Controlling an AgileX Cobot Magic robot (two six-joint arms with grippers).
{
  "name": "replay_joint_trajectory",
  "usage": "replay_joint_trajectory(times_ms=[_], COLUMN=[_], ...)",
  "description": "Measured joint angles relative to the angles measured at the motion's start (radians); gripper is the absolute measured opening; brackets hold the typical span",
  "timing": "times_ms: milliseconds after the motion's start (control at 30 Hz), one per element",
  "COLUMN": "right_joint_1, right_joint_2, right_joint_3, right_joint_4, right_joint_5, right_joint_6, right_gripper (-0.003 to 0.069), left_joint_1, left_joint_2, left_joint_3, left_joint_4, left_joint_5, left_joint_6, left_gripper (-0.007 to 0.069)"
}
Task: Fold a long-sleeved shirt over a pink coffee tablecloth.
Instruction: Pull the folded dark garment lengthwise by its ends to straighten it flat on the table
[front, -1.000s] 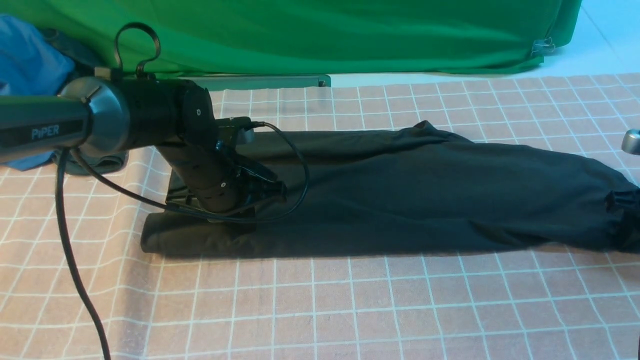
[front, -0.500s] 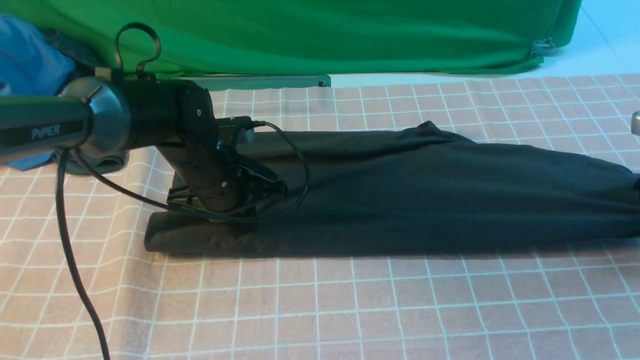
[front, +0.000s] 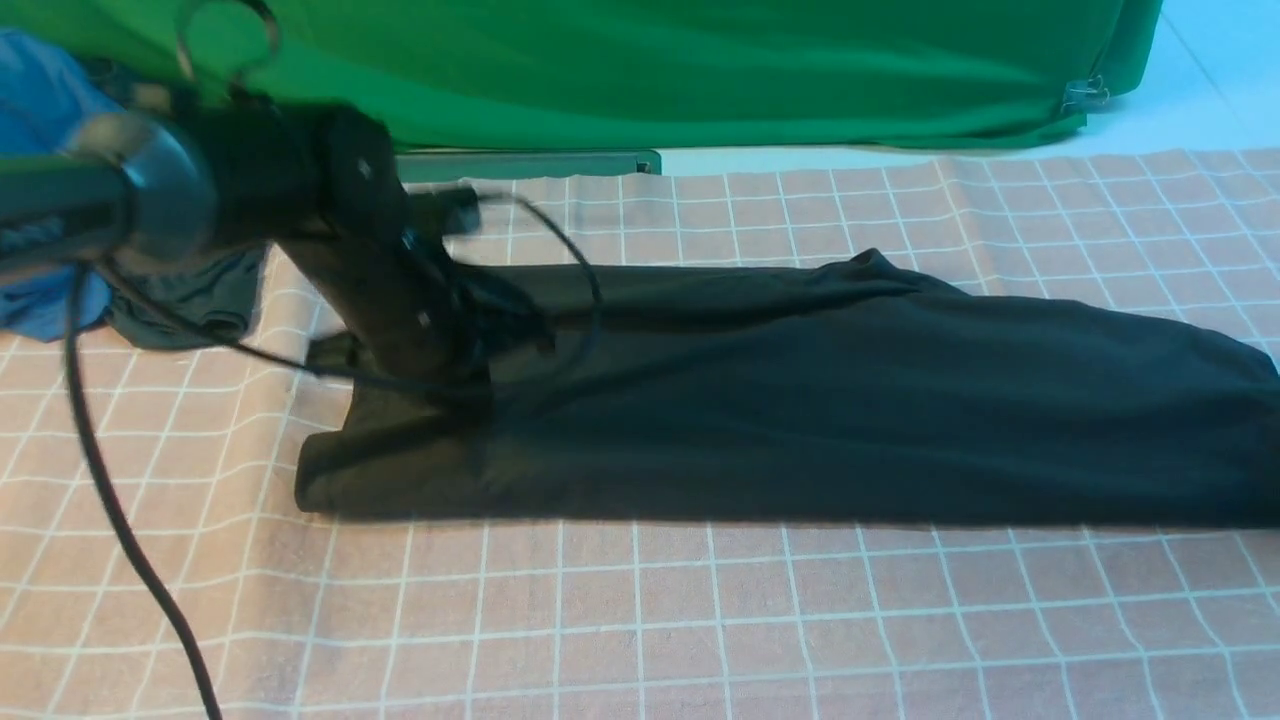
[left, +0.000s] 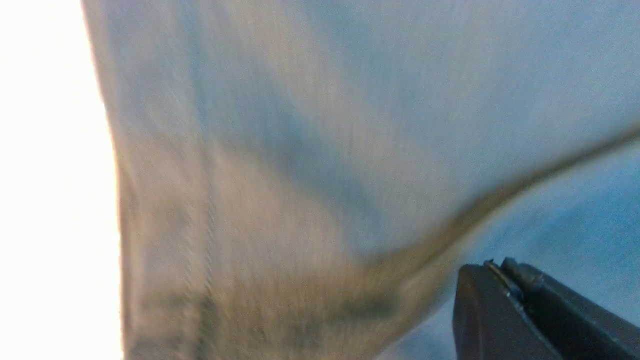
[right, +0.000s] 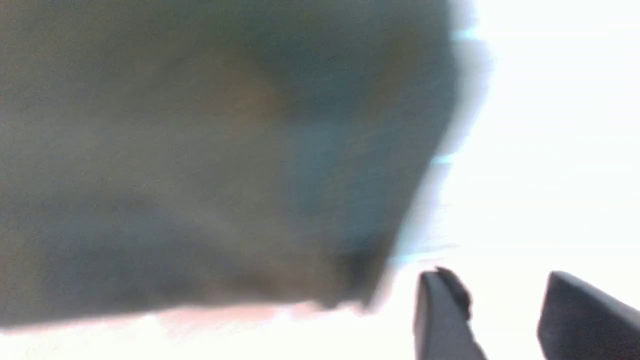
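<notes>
The long-sleeved shirt (front: 800, 400) lies as a long black band across the pink coffee tablecloth (front: 640, 620), its left end thick and rounded. My left gripper (front: 535, 340) hovers blurred over that left end. In the left wrist view the left gripper (left: 495, 265) is shut with nothing visible between its fingers, and blurred shirt fabric (left: 300, 125) fills the picture beyond them. My right gripper (right: 500, 277) stands open with an empty gap, beside the shirt's dark edge (right: 200, 150). It is outside the front view.
A green backdrop cloth (front: 640, 70) hangs along the back. A blue garment (front: 40, 80) and a dark grey-green garment (front: 190, 300) lie at the far left. The left arm's black cable (front: 110, 520) trails down over the cloth's front left.
My left arm has risen, now blurred. The right gripper has let go of the shirt's right end and left the front view; that end lies flat.
</notes>
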Motion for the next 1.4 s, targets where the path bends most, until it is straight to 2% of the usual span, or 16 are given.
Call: replay_joint_trajectory(times_ms=[100,167,233,367,433,533,700,867,900,1067,1167,1200,1400], right_joint_1=[0.0,0.002,0.011,0.066,0.103,0.184,0.311,0.393,0.423,0.462,0.464,0.464,0.462], right_joint_2=[0.0,0.0,-0.001,-0.009,-0.01,0.001,0.053,0.113,0.14,0.163,0.163,0.163,0.163], right_joint_3=[-0.077,-0.141,-0.179,-0.215,-0.215,-0.216,-0.216,-0.216,-0.216,-0.216,-0.216,-0.216,-0.216], right_joint_4=[-0.018,0.005,0.068,0.336,0.456,0.567,0.6,0.604,0.604,0.602,0.602,0.6,0.6], right_joint_5=[0.047,0.084,0.1,0.036,-0.004,-0.062,-0.187,-0.283,-0.332,-0.402,-0.407,-0.403,-0.372], right_joint_6=[0.058,0.074,0.051,-0.095,-0.158,-0.225,-0.263,-0.269,-0.269,-0.273,-0.278,-0.288,-0.293], right_gripper=[0.0361,0.0346,0.029,0.0067,0.0042,0.0036,0.0036,0.0036,0.0036,0.0036,0.0036,0.0036,0.0042], left_joint_1=[0.028,0.039,0.042,0.026,0.021,0.019,0.019,0.025,0.032,0.061,0.077,0.088,0.121], left_joint_2=[-0.008,-0.001,0.017,0.119,0.176,0.279,0.405,0.437,0.442,0.442,0.427,0.406,0.332], left_joint_3=[-0.064,-0.1,-0.144,-0.268,-0.316,-0.395,-0.499,-0.533,-0.534,-0.553,-0.579,-0.596,-0.613], left_joint_4=[0.001,0.001,0.001,-0.002,-0.003,-0.006,-0.005,0.009,0.02,0.052,0.083,0.111,0.183], left_joint_5=[0.015,0.022,0.031,0.057,0.072,0.117,0.133,0.042,-0.01,-0.024,0.045,0.116,0.228], left_joint_6=[-0.017,-0.02,-0.024,-0.023,-0.02,-0.013,0.013,-0.012,-0.056,-0.102,-0.071,-0.032,-0.014], left_gripper=[0.0013,0.0013,0.0013,0.0013,0.0013,0.0013,0.0013,0.0013,0.0013,0.0013,0.0013,0.0013,0.0013])
